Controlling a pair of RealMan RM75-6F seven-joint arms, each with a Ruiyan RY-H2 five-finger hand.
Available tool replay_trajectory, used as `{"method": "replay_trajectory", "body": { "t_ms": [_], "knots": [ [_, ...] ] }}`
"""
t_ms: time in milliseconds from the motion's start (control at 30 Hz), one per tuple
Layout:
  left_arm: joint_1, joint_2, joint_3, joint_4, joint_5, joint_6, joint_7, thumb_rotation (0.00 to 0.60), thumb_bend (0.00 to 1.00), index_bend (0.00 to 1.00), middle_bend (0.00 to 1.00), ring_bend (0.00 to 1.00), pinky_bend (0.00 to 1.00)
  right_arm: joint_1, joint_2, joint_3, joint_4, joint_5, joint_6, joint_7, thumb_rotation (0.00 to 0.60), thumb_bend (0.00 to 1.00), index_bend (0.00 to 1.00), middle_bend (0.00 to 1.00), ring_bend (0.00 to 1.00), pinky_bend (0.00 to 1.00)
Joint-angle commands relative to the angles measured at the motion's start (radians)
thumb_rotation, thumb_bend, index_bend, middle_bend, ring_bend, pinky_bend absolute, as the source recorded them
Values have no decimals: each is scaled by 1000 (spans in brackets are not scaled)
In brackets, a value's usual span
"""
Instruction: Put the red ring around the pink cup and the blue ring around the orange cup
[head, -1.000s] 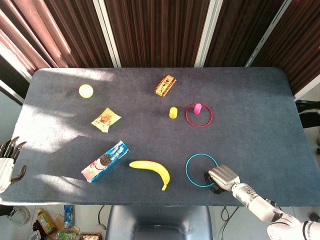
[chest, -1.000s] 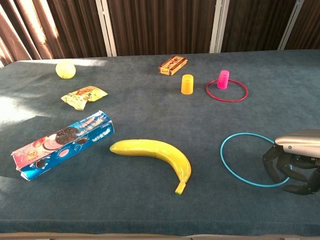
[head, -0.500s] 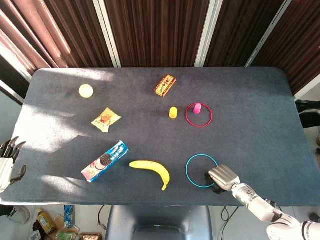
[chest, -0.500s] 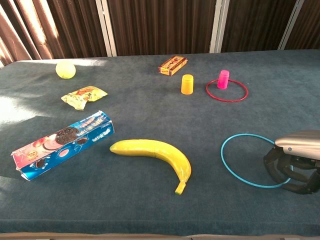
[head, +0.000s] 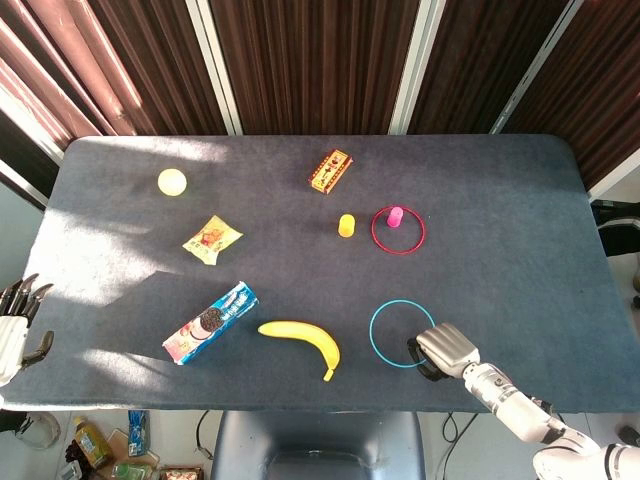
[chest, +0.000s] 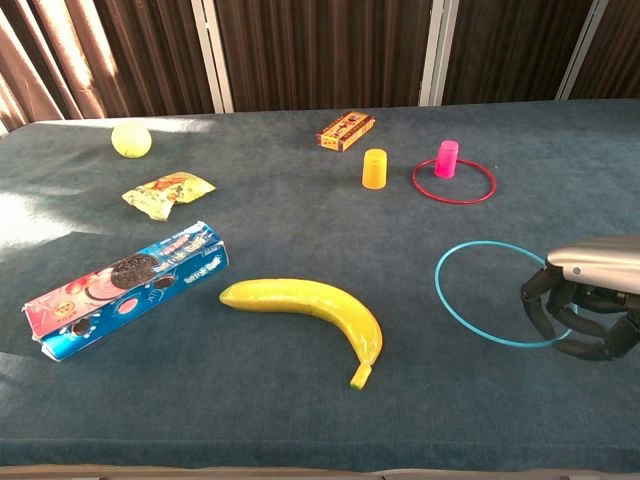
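Right hand (chest: 585, 305) sits at the near-right rim of the blue ring (chest: 500, 293), fingers curled down over the hoop; whether it grips cannot be told. Ring judged thin, light, stiff and flat-lying: pinch the rim. Left hand (head: 15, 325) idle, fingers spread. Farther off, orange cup (chest: 374, 168) unringed; red ring (chest: 454, 181) encircles pink cup (chest: 447, 158)

Cup (head: 396, 216) inside one ring (head: 398, 230); other ring (head: 401, 334) beside banana (head: 301, 339).
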Motion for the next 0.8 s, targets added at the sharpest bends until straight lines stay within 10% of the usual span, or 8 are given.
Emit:
{"method": "replay_trajectory", "body": {
  "t_ms": [33, 433, 800],
  "knots": [
    [0, 0, 0, -1, 1, 1, 2, 600, 398, 141, 0, 0, 148, 5, 11, 37, -10, 0, 33, 10, 600, 611, 809, 895, 1000, 1000],
    [1, -3, 9, -6, 20, 10, 16, 600, 399, 141, 0, 0, 148, 160, -126, 244, 219, 212, -65, 14, 600, 611, 812, 894, 1000, 1000],
    [5, -8, 21, 15, 38, 14, 2, 600, 396, 141, 0, 0, 148, 317, -345, 328, 552, 270, -157, 45, 600, 611, 813, 895, 1000, 1000]
  ]
}}
